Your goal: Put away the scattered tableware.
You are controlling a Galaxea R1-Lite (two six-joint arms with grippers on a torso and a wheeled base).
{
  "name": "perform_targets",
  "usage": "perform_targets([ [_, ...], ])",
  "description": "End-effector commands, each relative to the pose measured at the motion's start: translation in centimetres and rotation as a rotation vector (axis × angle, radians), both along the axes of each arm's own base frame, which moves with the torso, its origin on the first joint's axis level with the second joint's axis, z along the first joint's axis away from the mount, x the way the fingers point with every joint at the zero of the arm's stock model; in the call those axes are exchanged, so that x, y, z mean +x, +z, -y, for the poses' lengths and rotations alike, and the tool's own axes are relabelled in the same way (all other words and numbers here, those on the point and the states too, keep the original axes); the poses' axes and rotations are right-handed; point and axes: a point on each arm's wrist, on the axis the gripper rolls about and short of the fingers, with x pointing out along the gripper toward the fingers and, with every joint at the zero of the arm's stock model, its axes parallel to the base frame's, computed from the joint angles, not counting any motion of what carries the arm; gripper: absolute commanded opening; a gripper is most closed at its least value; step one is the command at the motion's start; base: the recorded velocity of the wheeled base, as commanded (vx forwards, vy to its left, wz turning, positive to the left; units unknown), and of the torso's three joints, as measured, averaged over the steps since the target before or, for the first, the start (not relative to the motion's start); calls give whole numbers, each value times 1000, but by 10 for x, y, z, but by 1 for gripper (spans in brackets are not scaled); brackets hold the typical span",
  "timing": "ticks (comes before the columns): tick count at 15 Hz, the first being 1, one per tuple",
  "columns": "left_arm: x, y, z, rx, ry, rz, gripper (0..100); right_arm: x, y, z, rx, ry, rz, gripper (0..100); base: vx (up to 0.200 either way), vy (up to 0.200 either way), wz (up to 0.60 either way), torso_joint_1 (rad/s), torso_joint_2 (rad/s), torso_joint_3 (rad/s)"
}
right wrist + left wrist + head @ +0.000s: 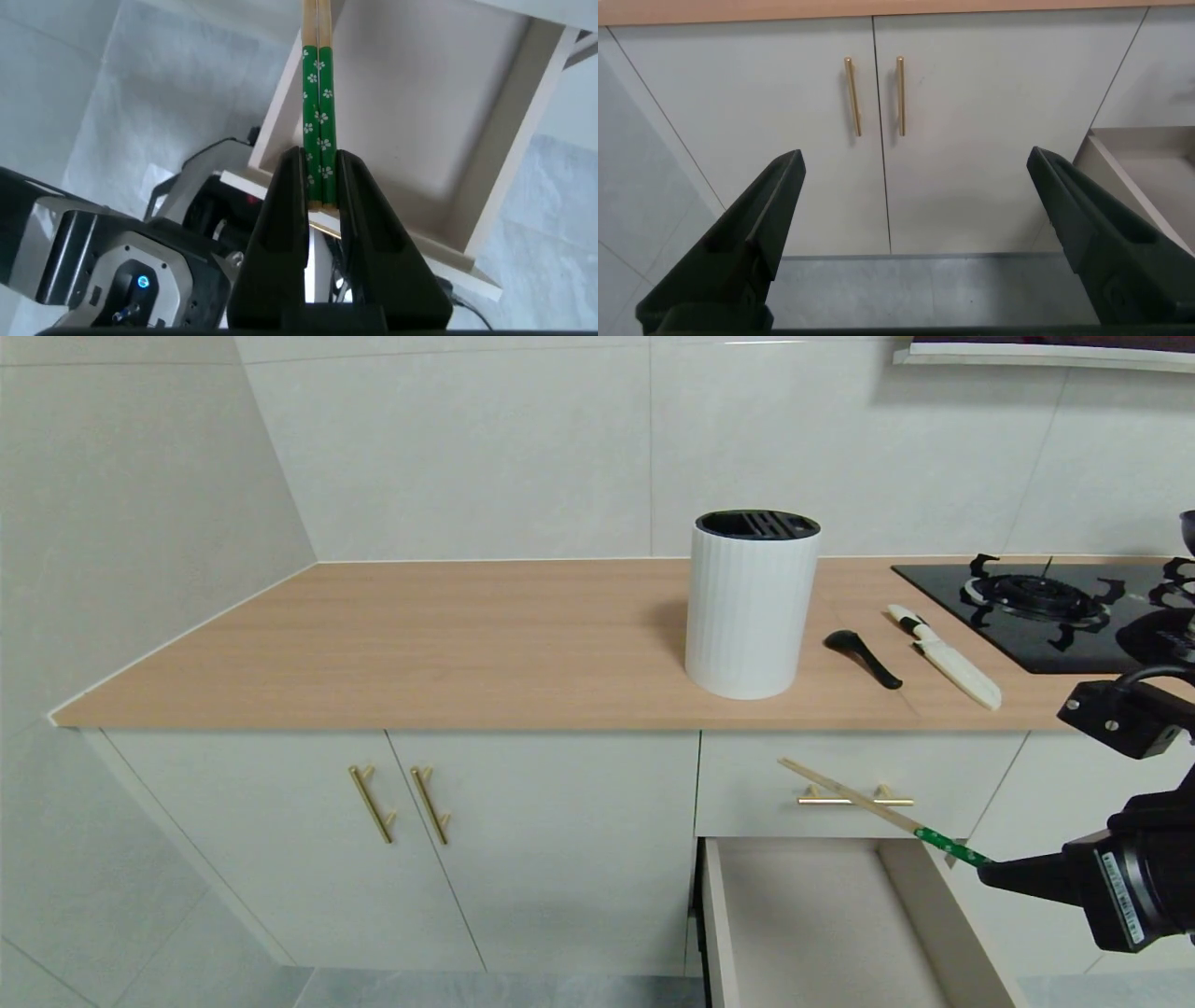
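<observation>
Your left gripper (915, 161) faces the cabinet doors (990, 140), fingers spread. On the counter (467, 644) stands the holder (752, 607), with the spoon (864, 658) and knife (948, 658) to its right. Your right gripper (985, 866) pinches the chopsticks (873, 805) above the open drawer (822, 915).

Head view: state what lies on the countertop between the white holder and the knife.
A black spoon lies there, between the white holder and the knife, apart from both; the head view shows it.
</observation>
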Motion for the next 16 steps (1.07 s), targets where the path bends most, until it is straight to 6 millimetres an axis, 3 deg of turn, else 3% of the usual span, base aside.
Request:
perform_targets([
  [1,0,0,0,0,0,-2,100,4,-7,-2,-12,2,-23,0,0,0,0,0,0,0],
  [8,0,0,0,0,0,0,100,9,-15,-5,-27,2,-53,0,0,0,0,-14,32,18],
  [16,0,0,0,0,0,-2,100,14,-21,-7,-39,1,-78,0,0,0,0,-164,437,261],
])
